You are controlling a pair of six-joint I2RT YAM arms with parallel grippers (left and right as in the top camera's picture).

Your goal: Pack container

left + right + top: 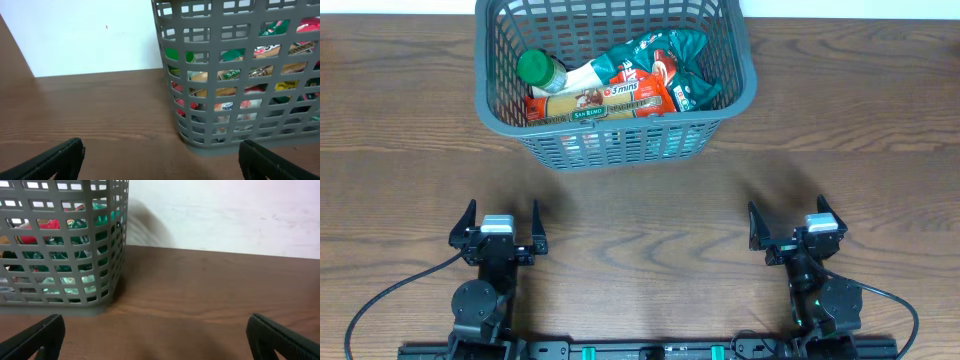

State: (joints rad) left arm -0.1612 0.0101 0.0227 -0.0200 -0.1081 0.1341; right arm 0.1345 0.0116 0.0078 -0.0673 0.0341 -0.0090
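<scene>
The dark grey slotted basket (pixel 620 142) stands at the far middle of the wooden table. Inside lie a green-capped jar (pixel 539 70), a San Remo pasta packet (pixel 590 103), a red packet (pixel 655 80) and a green packet (pixel 688 52). The basket also shows in the left wrist view (pixel 235 135) and in the right wrist view (pixel 65 300). My left gripper (pixel 501 226) is open and empty near the front edge, well short of the basket. My right gripper (pixel 796 226) is open and empty at the front right.
A white wall (pixel 85 35) rises behind the table's far edge. Black cables (pixel 380 300) curve outward from both grippers toward the front edge.
</scene>
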